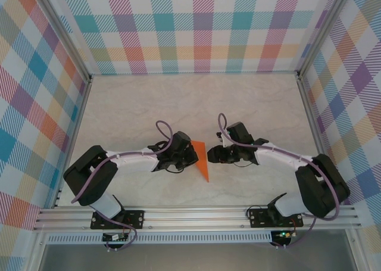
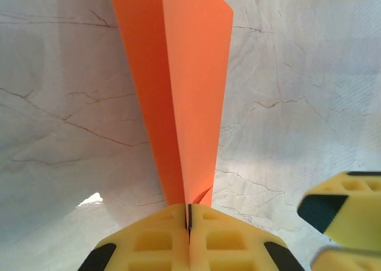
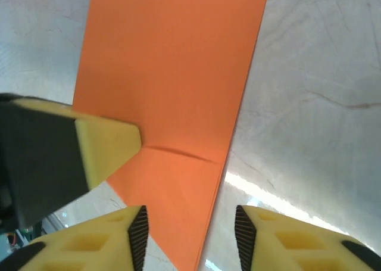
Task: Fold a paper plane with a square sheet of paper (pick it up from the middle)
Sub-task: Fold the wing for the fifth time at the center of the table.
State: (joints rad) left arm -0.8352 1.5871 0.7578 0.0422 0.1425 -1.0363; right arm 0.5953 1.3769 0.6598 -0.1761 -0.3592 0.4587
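The orange paper [image 1: 202, 159] is in the middle of the top picture, a little below center. It is a long pointy wedge with its tip aimed at the bottom of the frame, over the white table [image 1: 137, 104]. The left gripper [image 1: 191, 156] is squeezed tight on it. In the left wrist picture its yellow fingers [image 2: 149, 241] meet at the bottom middle and pinch the paper's side. The paper runs up to the top edge with a fold down its middle. The right gripper [image 1: 211, 156] is on the paper's other side with its jaws apart. In the right wrist picture the paper's low tip pokes down between them.
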